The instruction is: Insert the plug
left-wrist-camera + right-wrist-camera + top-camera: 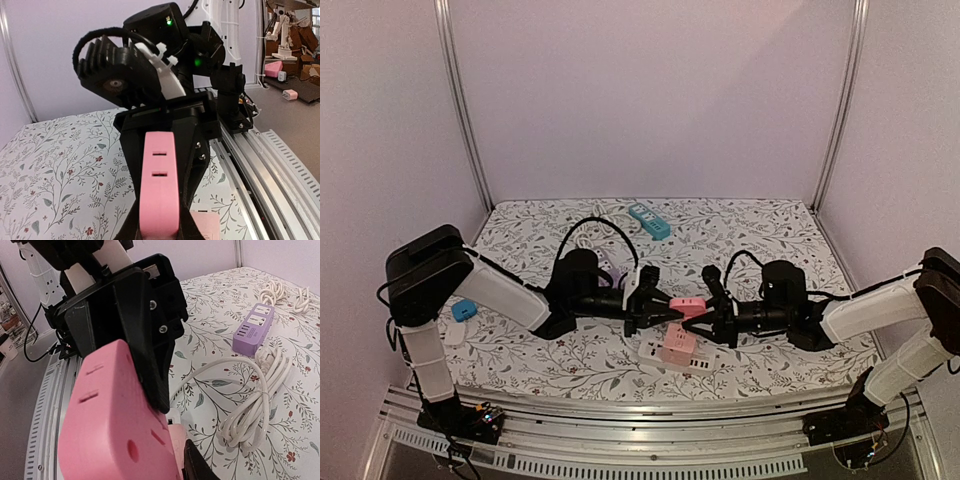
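Observation:
A pink plug block (pixel 687 304) with two slots on its face hangs above the table between both grippers. My left gripper (pixel 658 306) is shut on its left end; in the left wrist view the block (pixel 159 180) fills the gap between my fingers (pixel 196 227). My right gripper (pixel 712 312) closes on the other end; in the right wrist view the block (pixel 115 420) is large, with one finger (pixel 199 466) against it. Below lies a white power strip (pixel 662 356) with a paler pink plug (pixel 679 343) on it.
A teal power strip (pixel 649 221) lies at the back. A purple power strip (pixel 255 320) and a coiled white cable (pixel 255 395) lie behind the left gripper. A small blue item (pixel 463 310) sits at the far left. The aluminium rail (pixel 270 165) runs along the near edge.

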Action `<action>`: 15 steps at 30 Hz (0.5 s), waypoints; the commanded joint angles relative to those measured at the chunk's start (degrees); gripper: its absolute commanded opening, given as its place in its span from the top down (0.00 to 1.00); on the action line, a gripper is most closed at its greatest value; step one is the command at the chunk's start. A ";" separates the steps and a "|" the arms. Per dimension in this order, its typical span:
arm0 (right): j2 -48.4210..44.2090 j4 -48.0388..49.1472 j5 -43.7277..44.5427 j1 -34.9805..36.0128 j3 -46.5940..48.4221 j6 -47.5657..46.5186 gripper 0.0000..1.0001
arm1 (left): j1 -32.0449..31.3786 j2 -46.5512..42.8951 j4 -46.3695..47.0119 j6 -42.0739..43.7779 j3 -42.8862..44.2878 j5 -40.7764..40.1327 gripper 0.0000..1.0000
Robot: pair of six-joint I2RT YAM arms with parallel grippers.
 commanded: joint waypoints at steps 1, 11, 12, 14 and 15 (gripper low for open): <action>0.98 2.50 1.36 -0.21 -0.79 -0.23 0.79 | -0.56 -2.43 2.17 -1.69 -1.29 1.08 1.00; 1.14 2.50 0.29 -0.24 -1.63 -3.23 0.89 | -0.47 -2.72 1.35 -1.69 -1.51 2.55 1.00; 1.20 2.50 0.17 -0.23 -1.61 -3.67 0.89 | -0.47 -2.75 1.14 -1.73 -1.44 2.64 1.00; 1.25 2.49 0.12 -0.25 -1.65 -4.27 0.91 | -0.47 -2.76 0.86 -1.83 -1.38 2.73 1.00; 1.25 2.50 0.05 -0.23 -1.74 -4.45 0.91 | -0.47 -2.71 0.74 -1.97 -1.39 2.87 1.00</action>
